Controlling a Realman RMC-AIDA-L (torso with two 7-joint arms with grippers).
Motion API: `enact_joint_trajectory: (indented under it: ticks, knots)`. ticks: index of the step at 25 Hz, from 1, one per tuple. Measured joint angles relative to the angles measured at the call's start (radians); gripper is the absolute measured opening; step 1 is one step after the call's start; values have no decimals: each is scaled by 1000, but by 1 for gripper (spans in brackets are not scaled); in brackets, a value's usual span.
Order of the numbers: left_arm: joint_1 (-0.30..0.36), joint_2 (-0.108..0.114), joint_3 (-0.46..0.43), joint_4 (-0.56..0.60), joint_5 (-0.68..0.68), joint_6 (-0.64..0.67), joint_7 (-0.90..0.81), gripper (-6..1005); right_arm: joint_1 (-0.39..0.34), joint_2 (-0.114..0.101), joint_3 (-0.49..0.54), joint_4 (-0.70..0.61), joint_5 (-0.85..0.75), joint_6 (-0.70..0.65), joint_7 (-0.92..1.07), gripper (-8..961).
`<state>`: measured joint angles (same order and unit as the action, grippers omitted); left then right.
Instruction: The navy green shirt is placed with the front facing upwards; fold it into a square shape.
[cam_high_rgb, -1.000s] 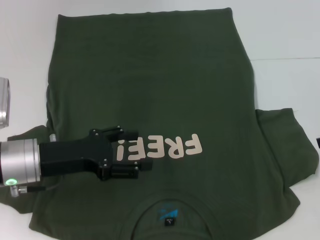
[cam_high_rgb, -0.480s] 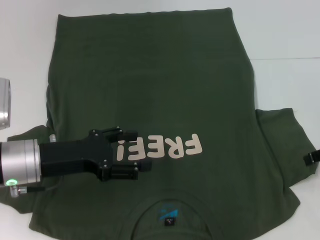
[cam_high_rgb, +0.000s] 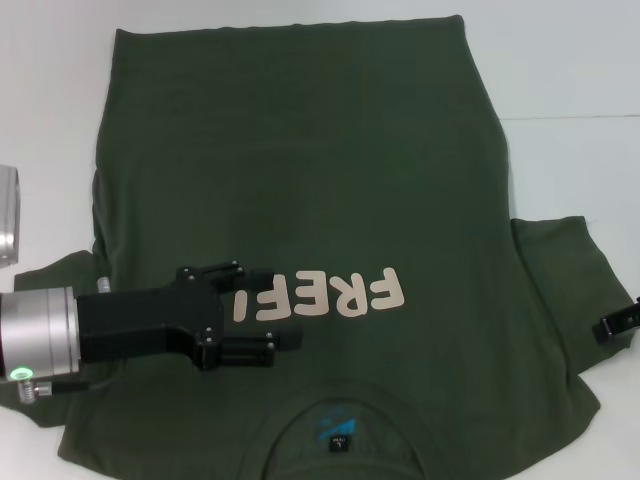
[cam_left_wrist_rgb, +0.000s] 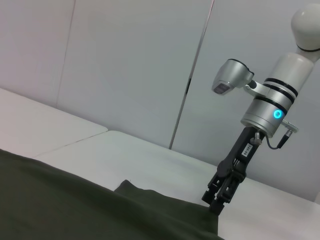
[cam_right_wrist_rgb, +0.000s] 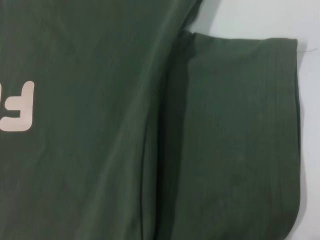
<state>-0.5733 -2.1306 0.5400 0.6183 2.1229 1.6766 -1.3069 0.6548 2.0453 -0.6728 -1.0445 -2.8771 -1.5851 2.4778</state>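
Note:
The navy green shirt (cam_high_rgb: 320, 150) lies flat on the white table (cam_high_rgb: 570, 80), front up, its cream "FREE" lettering (cam_high_rgb: 345, 293) and neck label (cam_high_rgb: 342, 440) toward the near edge. My left gripper (cam_high_rgb: 270, 308) is open over the chest, its fingers straddling the left end of the lettering. At the picture's right edge, a bit of my right gripper (cam_high_rgb: 617, 322) shows at the outer edge of the right sleeve (cam_high_rgb: 565, 290). The left wrist view has that right gripper (cam_left_wrist_rgb: 216, 206) pointing down with its tip at the sleeve's edge. That sleeve (cam_right_wrist_rgb: 240, 140) fills the right part of the right wrist view.
The shirt's left sleeve (cam_high_rgb: 60, 275) lies bunched under my left arm. A silver part of my left arm shows at the left edge of the head view. Bare white table surrounds the shirt at the right and far sides. Grey wall panels (cam_left_wrist_rgb: 125, 65) stand behind the table.
The right gripper has come into the head view at the right edge and dropped toward the sleeve. The left gripper has barely moved.

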Motion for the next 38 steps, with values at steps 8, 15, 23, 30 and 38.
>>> enact_joint_trajectory:
  ticks: [8,15,23,30,38]
  knots:
    - [3,-1,0,0,1,-4,1,907,3,-1,-1,22,-1,16,5,757]
    - [2,-2,0,0,1,-7,1,907,3,-4,-15,30,-15,24,15,588]
    - [-2,-2,0,0,0,-6,2,906,1,2,-35,31,-28,55,23,478]
    - [-2,-2,0,0,-2,-8,2,906,1,4,-63,31,-28,66,29,334]
    - [-2,-2,0,0,-6,-12,2,905,0,3,-63,29,-28,95,26,27]
